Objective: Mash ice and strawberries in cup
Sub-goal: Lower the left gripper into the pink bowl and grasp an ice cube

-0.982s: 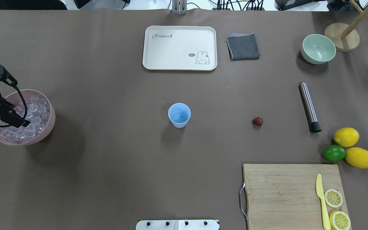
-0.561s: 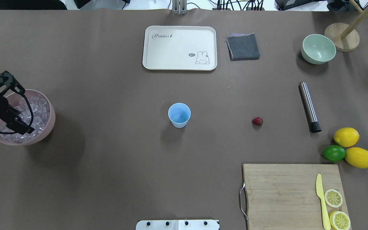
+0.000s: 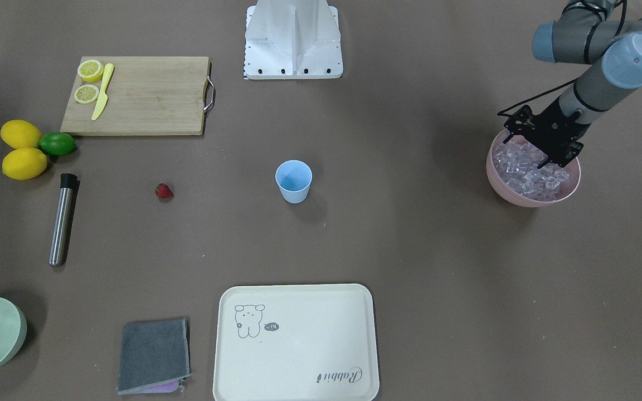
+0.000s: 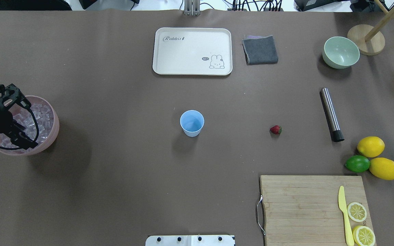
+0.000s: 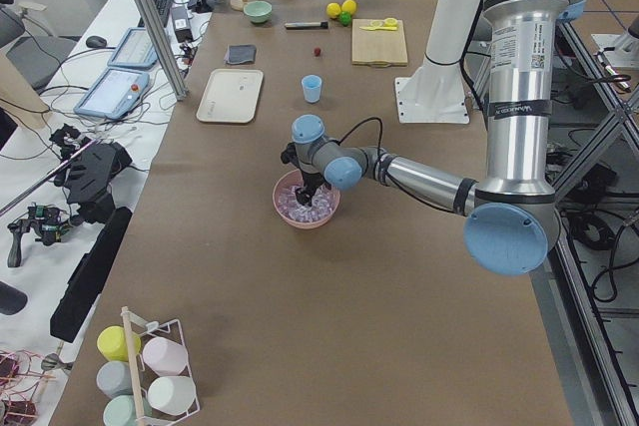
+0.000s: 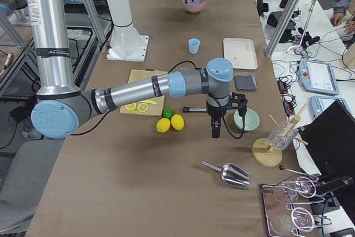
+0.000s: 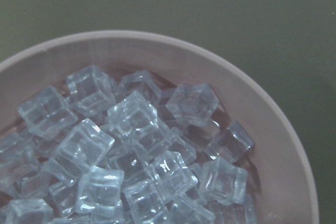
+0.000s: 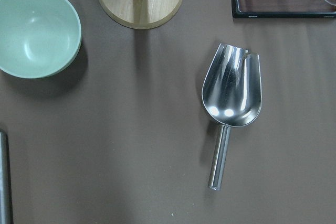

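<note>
One cup (image 4: pixel 192 123) is seen mid-table, with one strawberry (image 4: pixel 275 130) well apart from it. Many ice cubes (image 7: pixel 131 124) are heaped in one pink bowl (image 4: pixel 51 136). The left gripper (image 3: pixel 549 153) is held over them; it and the right gripper (image 6: pixel 214 129) are both open.

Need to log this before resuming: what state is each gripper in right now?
Left gripper: above the ice in the pink bowl; open.
Right gripper: open.
</note>
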Motion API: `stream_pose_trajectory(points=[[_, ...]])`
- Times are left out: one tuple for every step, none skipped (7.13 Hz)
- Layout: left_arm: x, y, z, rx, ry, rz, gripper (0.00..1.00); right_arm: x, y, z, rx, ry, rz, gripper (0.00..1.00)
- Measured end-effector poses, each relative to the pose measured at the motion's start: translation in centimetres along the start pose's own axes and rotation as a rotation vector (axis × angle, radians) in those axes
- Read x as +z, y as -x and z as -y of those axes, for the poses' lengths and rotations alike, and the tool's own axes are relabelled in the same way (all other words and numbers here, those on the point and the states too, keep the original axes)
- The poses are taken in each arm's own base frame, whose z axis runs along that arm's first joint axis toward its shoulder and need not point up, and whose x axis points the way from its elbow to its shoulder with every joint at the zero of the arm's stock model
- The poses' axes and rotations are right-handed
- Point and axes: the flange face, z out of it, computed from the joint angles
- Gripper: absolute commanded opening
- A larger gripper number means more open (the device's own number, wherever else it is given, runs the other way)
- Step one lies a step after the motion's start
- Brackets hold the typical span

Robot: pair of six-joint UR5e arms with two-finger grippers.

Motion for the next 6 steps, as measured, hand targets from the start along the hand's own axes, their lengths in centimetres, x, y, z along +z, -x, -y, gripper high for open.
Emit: stream_pose_trajectory(points=[[0.1,0.1,-0.1,-0.002,0.003,0.001,0.00,-0.1,0.0,0.0,0.000,-0.001,0.000,1.00],[0.2,0.2,-0.2,-0.004,0.006,0.001,0.00,-0.1,0.0,0.0,0.000,-0.001,0.000,1.00],[-0.2,0.0,0.0,0.001,-0.002,-0.004,0.00,0.0,0.0,0.0,-0.001,-0.001,0.000,1.00],[-0.8,-0.1,0.2,0.011,-0.013,-0.005,0.00,-0.1,0.1,0.0,-0.003,-0.001,0.001,1.00],[-1.4,0.2,0.3,0.029,-0.023,-0.004,0.00,-0.2,0.2,0.1,-0.004,-0.003,0.001,1.00],[-2.4,1.1,0.3,0.042,-0.036,-0.012,0.00,-0.3,0.3,0.3,-0.005,-0.006,0.001,1.00]])
